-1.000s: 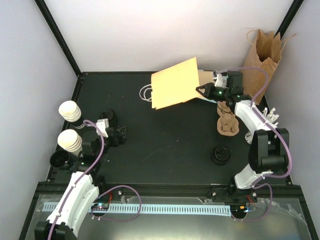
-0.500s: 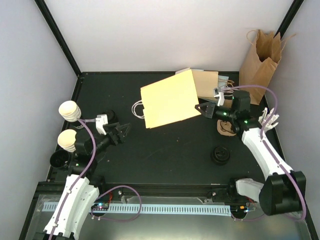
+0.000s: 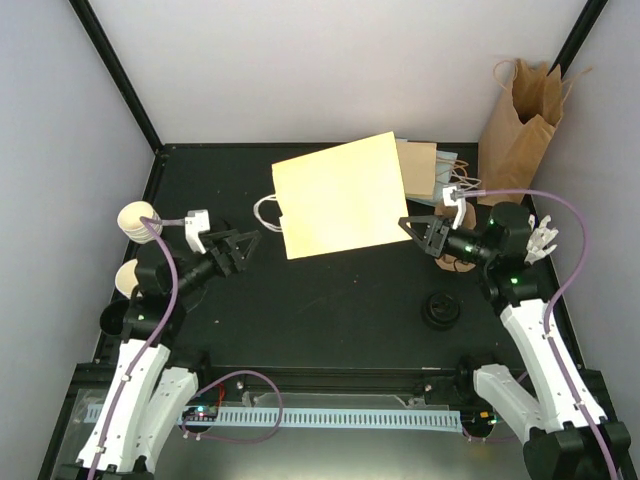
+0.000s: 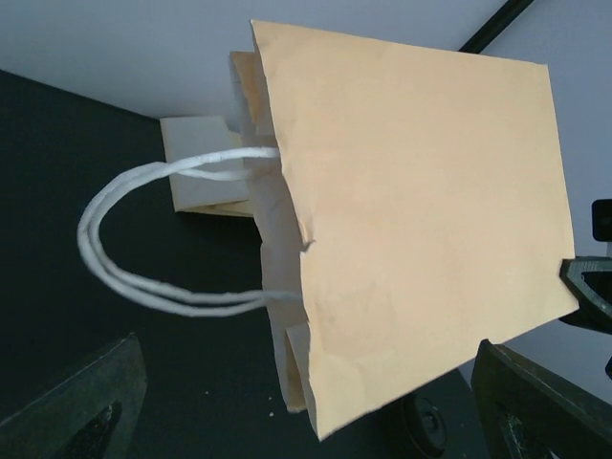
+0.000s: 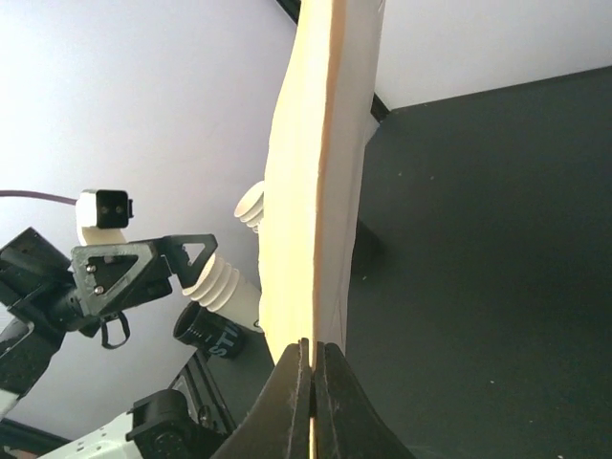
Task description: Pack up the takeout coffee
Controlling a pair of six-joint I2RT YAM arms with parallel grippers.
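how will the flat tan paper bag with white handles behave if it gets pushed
Probably floppy: the flat tan paper bag is held by one edge in the right gripper, and that edge bows in the right wrist view. Likely light, since a small pinch carries it. A push from the left gripper would probably swing it.

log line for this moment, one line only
left fingers: open, facing bag handles | right fingers: shut on paper bag edge, bag held in air | cups: stacked far left, not packed
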